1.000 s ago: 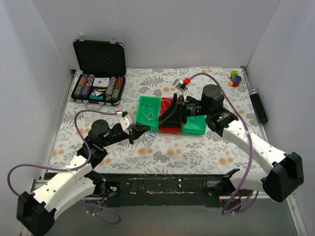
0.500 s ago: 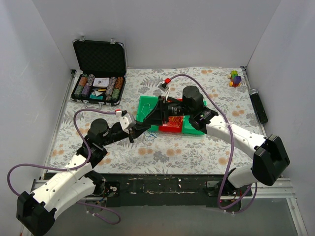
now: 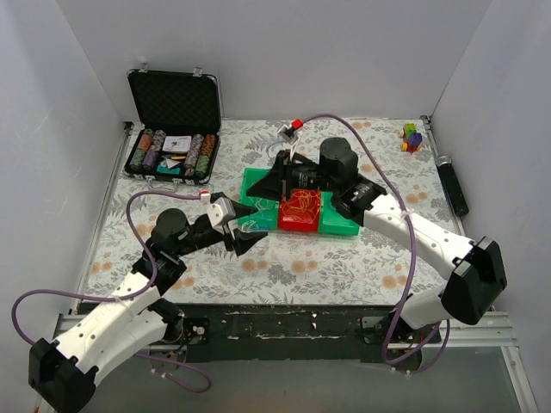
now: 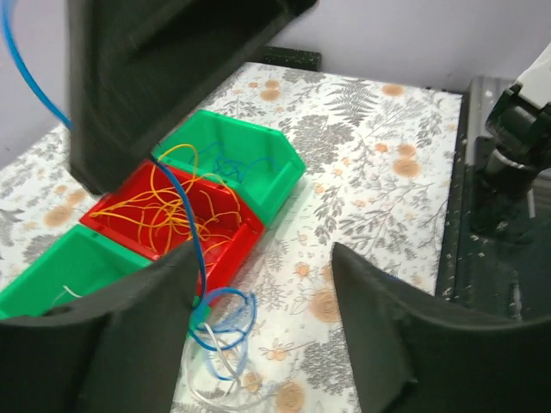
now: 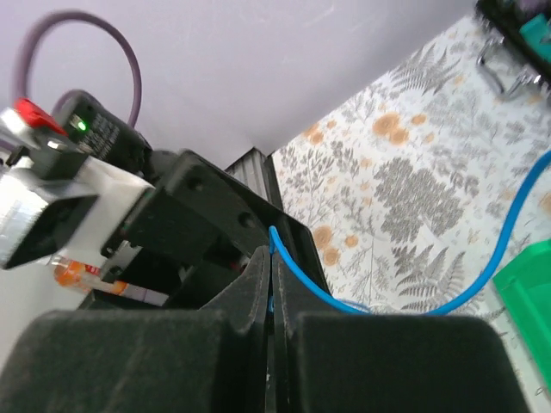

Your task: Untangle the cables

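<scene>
At the far left of the flowered table [image 3: 379,258] an open poker-chip case [image 3: 172,129] stands with its lid up; well apart from it, nearer the middle, the left gripper [image 3: 244,232] hovers well above the cloth with its two fingers spread wide and nothing between them; it points toward the row of bins. Just ahead of it, in the air above the cloth, hangs a loose coil of the blue cable [image 4: 193,241], with a pale, clear-looking strand mixed into it. From that coil one stretch of the blue cable rises steeply, its long axis close to upright in the left wrist view, up to the right gripper [image 5: 270,258]; the right wrist view shows the same cable leaving the fingertips, dipping, then sweeping away to the right. The left green bin [image 3: 251,182] sits beside the red bin, which holds a tangle of orange cables [image 3: 300,205]; the right green bin [image 3: 341,227] closes the row, all three touching side by side. The right gripper hangs above the left green bin, its fingers pressed together and pinching the blue cable at their tips. Far right, a small stack of coloured blocks [image 3: 411,136] sits near the back corner; a long black object [image 3: 454,185] lies along the right wall.
</scene>
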Robot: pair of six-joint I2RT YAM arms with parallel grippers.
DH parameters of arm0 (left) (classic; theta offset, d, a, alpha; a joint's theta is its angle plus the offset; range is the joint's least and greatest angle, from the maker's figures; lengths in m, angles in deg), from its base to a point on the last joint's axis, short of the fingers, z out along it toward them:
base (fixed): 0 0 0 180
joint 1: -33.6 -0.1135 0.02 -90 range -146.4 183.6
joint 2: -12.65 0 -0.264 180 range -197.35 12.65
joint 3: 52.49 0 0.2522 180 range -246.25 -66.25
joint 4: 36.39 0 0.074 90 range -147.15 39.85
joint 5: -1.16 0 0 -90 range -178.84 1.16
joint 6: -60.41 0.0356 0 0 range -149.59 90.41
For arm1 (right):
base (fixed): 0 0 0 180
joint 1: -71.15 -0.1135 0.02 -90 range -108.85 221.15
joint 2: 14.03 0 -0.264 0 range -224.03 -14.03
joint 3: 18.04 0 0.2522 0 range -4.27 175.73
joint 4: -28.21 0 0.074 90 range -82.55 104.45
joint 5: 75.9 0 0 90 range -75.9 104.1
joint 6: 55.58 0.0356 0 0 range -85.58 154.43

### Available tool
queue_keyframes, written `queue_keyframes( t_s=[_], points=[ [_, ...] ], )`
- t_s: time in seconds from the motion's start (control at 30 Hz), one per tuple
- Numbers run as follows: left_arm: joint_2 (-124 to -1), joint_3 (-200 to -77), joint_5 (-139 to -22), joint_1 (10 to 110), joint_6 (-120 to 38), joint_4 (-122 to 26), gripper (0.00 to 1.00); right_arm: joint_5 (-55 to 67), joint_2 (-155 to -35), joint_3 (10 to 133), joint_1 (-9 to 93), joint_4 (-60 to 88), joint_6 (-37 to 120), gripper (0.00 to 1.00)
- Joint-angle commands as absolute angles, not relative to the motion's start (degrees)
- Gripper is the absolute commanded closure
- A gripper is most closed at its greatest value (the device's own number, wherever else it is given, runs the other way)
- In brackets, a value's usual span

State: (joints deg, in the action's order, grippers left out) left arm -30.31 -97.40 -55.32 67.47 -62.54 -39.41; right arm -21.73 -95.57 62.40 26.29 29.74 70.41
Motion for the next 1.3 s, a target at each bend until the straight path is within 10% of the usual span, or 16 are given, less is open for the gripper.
queue_keyframes(
  t_s=[0.0, 0.17, 1.03, 1.1, 1.2, 1.27],
  points=[
    [-28.0, -96.1, -54.0, 67.4, -64.3, -41.0, 0.31, -18.8, -93.2, 72.3, 26.2, 24.0, 64.5, 0.99],
    [-26.8, -94.5, -53.9, 67.4, -63.3, -42.4, 0.03, -19.9, -92.9, 74.3, 26.2, 21.6, 64.4, 0.99],
    [-30.2, -84.3, -54.3, 67.2, -65.5, -31.6, 0.02, -22.2, -90.1, 79.2, 24.5, 21.7, 66.9, 0.99],
    [-30.6, -84.3, -54.7, 67.2, -64.9, -30.8, 0.14, -22.1, -90.0, 79.4, 24.2, 21.7, 66.8, 0.99],
    [-30.4, -84.2, -57.5, 67.2, -64.5, -30.2, 0.80, -21.9, -89.8, 79.8, 24.0, 21.3, 66.7, 0.99],
    [-29.9, -84.2, -57.9, 67.2, -64.0, -30.5, 0.98, -21.4, -89.6, 80.3, 24.0, 20.2, 66.0, 0.99]
  ],
)
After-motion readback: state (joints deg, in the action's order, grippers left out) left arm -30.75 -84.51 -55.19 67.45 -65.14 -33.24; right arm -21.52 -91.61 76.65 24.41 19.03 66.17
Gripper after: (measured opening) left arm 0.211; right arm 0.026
